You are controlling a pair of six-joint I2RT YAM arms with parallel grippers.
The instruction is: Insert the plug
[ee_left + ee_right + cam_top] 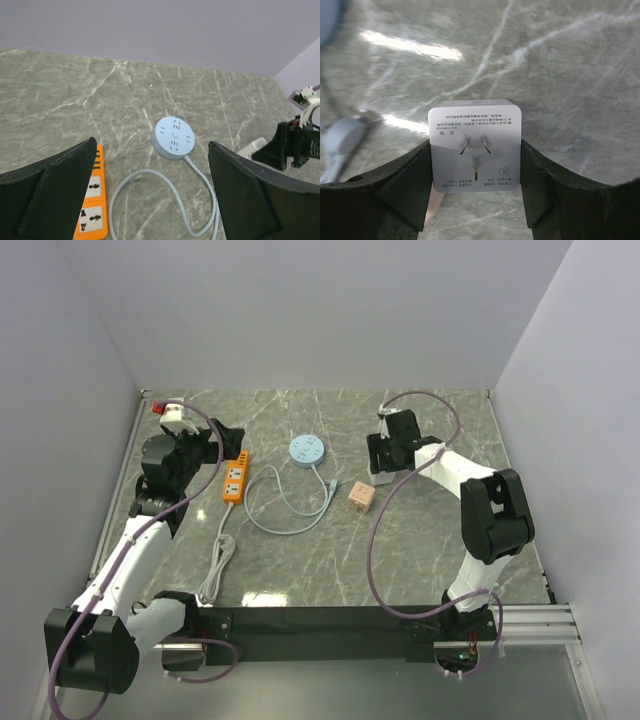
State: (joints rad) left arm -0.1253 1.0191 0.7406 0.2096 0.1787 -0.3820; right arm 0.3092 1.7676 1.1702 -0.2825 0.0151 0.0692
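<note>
My right gripper (475, 166) is shut on a white square plug (475, 145), its three prongs facing the wrist camera, low over the marble table. In the top view this gripper (383, 470) is right of centre, with the plug (383, 479) at its tip. An orange power strip (232, 480) lies at the left. A round light-blue socket (307, 450) with a looped blue cable (285, 508) lies mid-table. My left gripper (152, 195) is open and empty above the strip (92, 200), facing the blue socket (173, 137).
A small pink-tan cube (360, 498) sits just left of the right gripper. The blue cable ends in a small plug (342, 137) near that cube. The strip's grey-white cord (218, 565) runs toward the near edge. White walls enclose the table.
</note>
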